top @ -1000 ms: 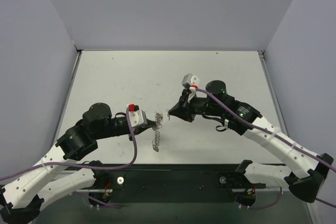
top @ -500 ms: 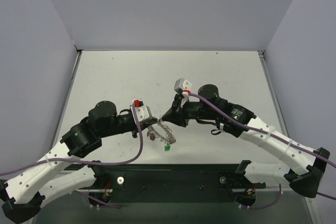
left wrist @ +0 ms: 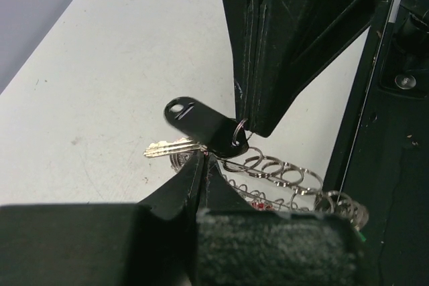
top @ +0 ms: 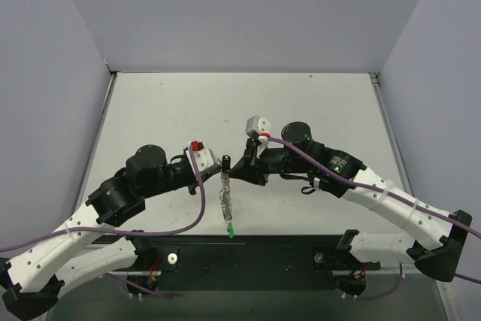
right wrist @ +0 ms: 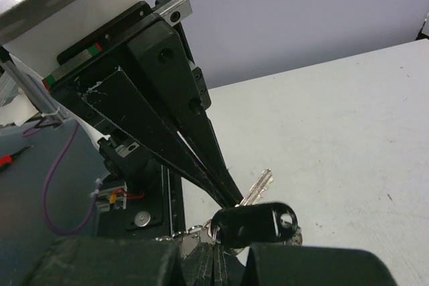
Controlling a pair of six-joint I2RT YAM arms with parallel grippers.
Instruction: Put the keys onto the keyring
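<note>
The keyring [top: 225,199] hangs edge-on below the point where both grippers meet, over the table's near middle. A green key [top: 231,231] dangles at its bottom. My left gripper [top: 219,165] is shut, its tips [left wrist: 201,159] at the ring's coiled rim [left wrist: 288,175]. My right gripper [top: 234,169] is shut too, pinching the small loop of a black-headed key [left wrist: 198,124] whose silver blade [left wrist: 167,149] points left. In the right wrist view the same black key [right wrist: 258,222] sits just above my right gripper [right wrist: 214,246]. A red key head [left wrist: 258,202] shows under the coil.
The white table [top: 301,103] runs back to grey walls on three sides. The black base rail [top: 248,257] with the arm mounts lies along the near edge, just below the hanging ring.
My right gripper moved left until it met the left one. The keyring swung from lying tilted and face-up to hanging straight down, and the green key dropped lower.
</note>
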